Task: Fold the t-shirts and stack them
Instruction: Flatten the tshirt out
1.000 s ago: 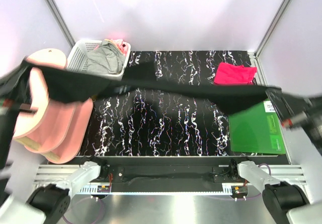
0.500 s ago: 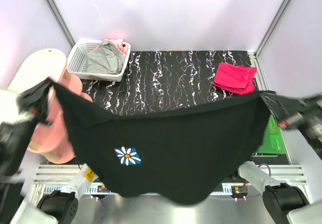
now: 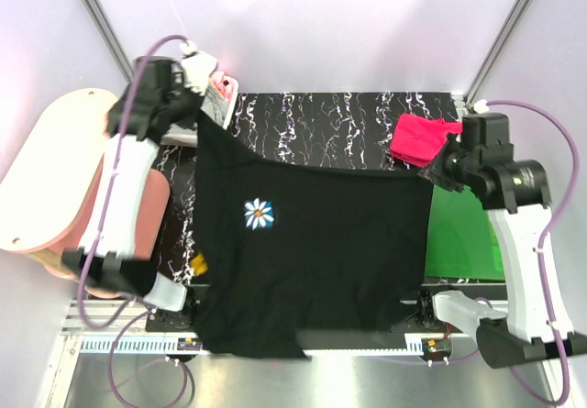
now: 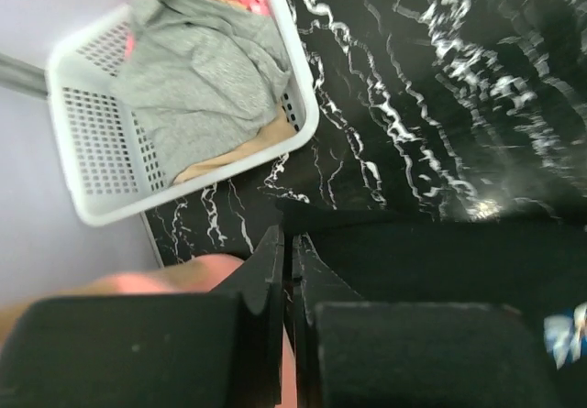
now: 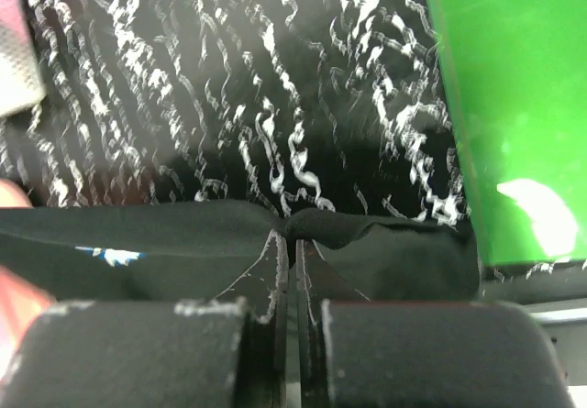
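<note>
The black t-shirt [image 3: 321, 243] hides much of the table [image 3: 321, 124]; the basket [image 4: 87, 142] is cropped.

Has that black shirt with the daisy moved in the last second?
Yes. The black t-shirt was a thin stretched band by the crimson t-shirt; now it spreads from there toward the arms, covering the table and hanging over its near edge.
</note>
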